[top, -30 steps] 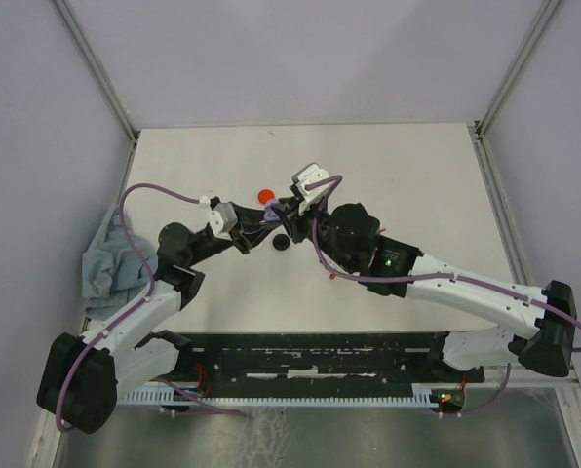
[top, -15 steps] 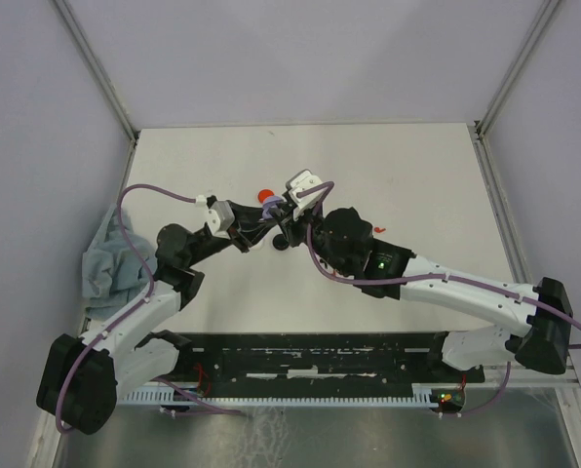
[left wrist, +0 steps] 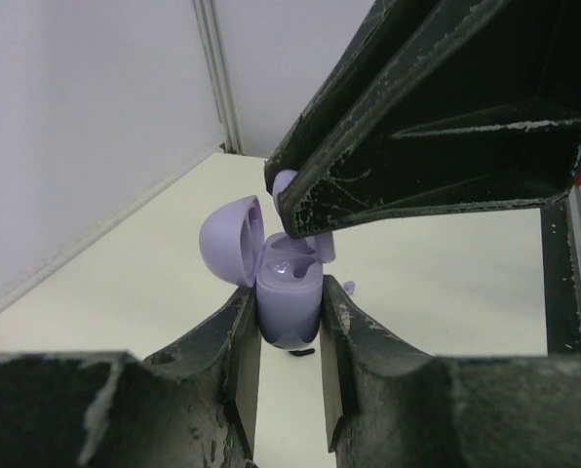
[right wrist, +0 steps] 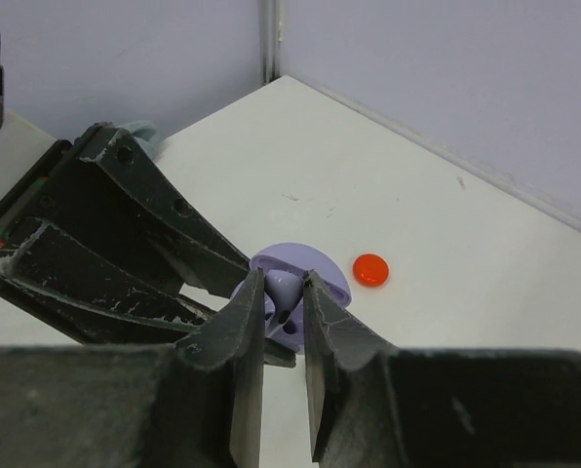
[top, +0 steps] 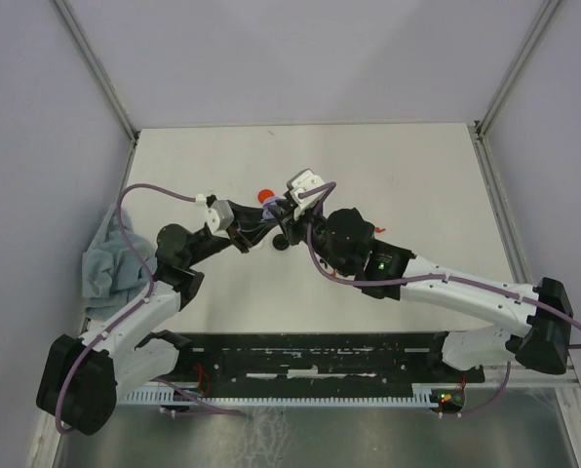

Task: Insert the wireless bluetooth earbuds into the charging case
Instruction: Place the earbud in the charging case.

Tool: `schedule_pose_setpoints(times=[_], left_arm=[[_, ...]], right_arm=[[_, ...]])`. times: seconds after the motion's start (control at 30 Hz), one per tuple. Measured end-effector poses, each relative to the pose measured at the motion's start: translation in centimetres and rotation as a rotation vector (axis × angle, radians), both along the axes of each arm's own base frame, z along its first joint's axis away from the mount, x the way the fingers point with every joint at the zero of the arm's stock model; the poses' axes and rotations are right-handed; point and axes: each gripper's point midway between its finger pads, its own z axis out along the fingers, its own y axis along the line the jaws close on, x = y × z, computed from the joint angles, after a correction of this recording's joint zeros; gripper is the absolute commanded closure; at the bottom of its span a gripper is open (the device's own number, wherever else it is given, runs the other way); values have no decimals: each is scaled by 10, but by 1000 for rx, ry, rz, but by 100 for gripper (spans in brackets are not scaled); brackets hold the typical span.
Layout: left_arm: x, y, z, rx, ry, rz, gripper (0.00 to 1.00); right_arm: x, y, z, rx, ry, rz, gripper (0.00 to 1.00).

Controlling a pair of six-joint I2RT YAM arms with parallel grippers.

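Note:
My left gripper [left wrist: 289, 310] is shut on the lavender charging case [left wrist: 289, 292] and holds it upright above the table, lid [left wrist: 230, 239] open to the left. My right gripper [right wrist: 284, 292] is shut on a lavender earbud [right wrist: 284, 288] and holds it right over the case's open top, stem down. In the left wrist view that earbud [left wrist: 320, 244] hangs from the right fingers [left wrist: 427, 127] just above the case's sockets. In the top view the two grippers meet at mid-table [top: 269, 222]. A second small lavender piece [left wrist: 349, 287] lies on the table behind the case.
A red round disc [top: 264, 196] lies just beyond the grippers; it also shows in the right wrist view [right wrist: 370, 269]. A black round disc [top: 282, 243] lies beside them. A grey-blue cloth [top: 110, 258] is bunched at the table's left edge.
My right gripper has barely moved with the earbud and still sits over the case held by the left gripper. In the last half second almost nothing moved.

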Motion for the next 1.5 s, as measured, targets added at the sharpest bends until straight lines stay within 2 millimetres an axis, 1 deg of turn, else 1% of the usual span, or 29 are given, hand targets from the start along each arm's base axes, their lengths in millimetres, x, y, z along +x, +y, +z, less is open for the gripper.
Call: schedule_pose_setpoints(times=[0.23,0.53,1.1,1.2,1.33,1.5], left_arm=[[-1,-1,-1,1,5,-8,97],[-4,0,3,-4,-2,-7,97],[-4,-1,1,-19,53,-15,97],[-4,-1,2,-25,63,-18,97],[-5,-1,2,-30,73,-21,97],[-5,-1,2,-30,80,-21,97]], right_arm=[[1,0,9,20,-28,-6,81],[2,0,9,13,-33,-6,81],[-1,4,1,-10,-22,18,80],[-1,6,-4,-23,-16,26,79],[-3,8,-7,-34,-11,37,74],[-4,8,-7,-34,-9,40,61]])
